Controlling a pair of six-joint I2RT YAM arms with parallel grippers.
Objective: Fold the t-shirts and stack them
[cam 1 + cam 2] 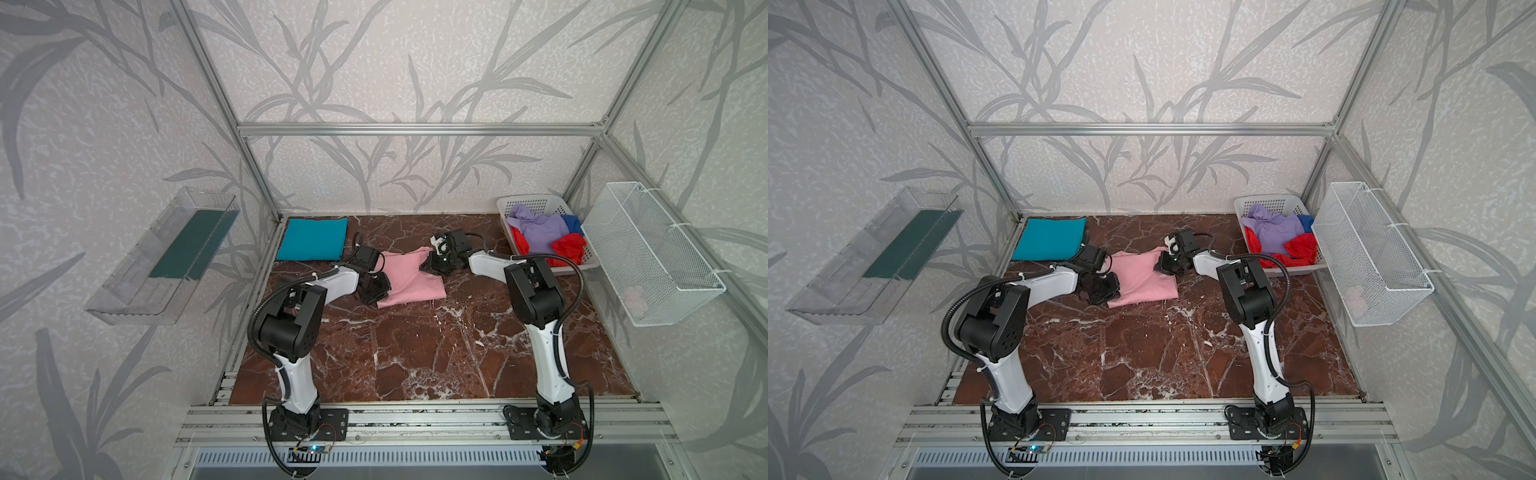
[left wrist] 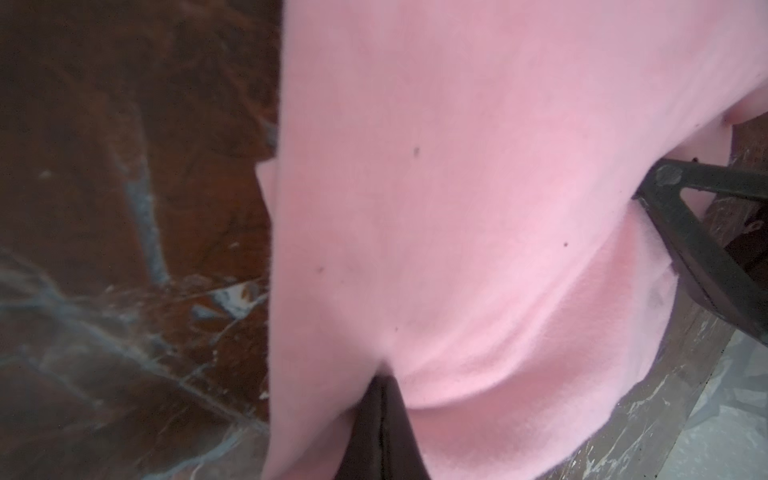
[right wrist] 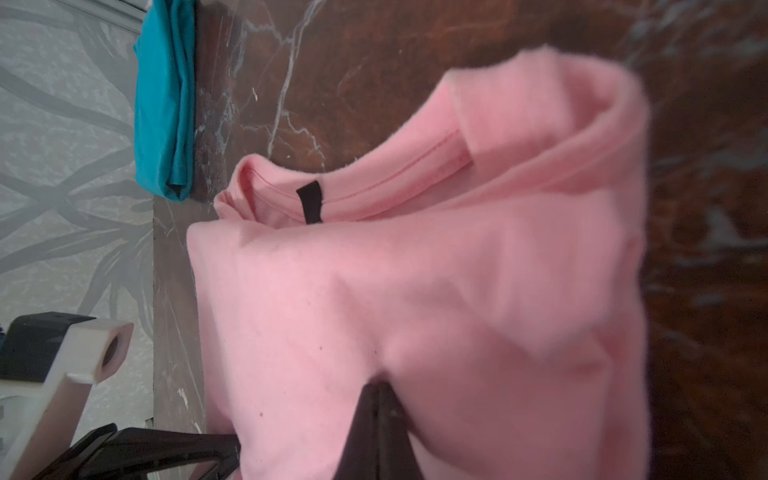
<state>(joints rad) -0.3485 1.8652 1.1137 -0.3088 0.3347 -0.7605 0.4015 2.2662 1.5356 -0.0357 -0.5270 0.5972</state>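
Note:
A light pink t-shirt (image 1: 409,276) (image 1: 1142,276) lies partly folded mid-table. My left gripper (image 1: 384,291) (image 1: 1115,291) is at its left edge, and my right gripper (image 1: 429,266) (image 1: 1160,266) is at its far right edge. In the left wrist view, the left gripper (image 2: 380,384) is shut on a pinch of the pink t-shirt (image 2: 457,187). In the right wrist view, the right gripper (image 3: 380,388) is likewise shut on the pink t-shirt (image 3: 457,282), whose dark neck label (image 3: 310,202) shows. A folded teal t-shirt (image 1: 312,239) (image 1: 1050,238) (image 3: 164,104) lies at the far left.
A white perforated basket (image 1: 528,202) at the far right holds crumpled lavender (image 1: 540,226), red (image 1: 569,248) and blue (image 1: 574,222) t-shirts. A white wire mesh bin (image 1: 652,253) hangs on the right wall and a clear tray (image 1: 162,253) on the left wall.

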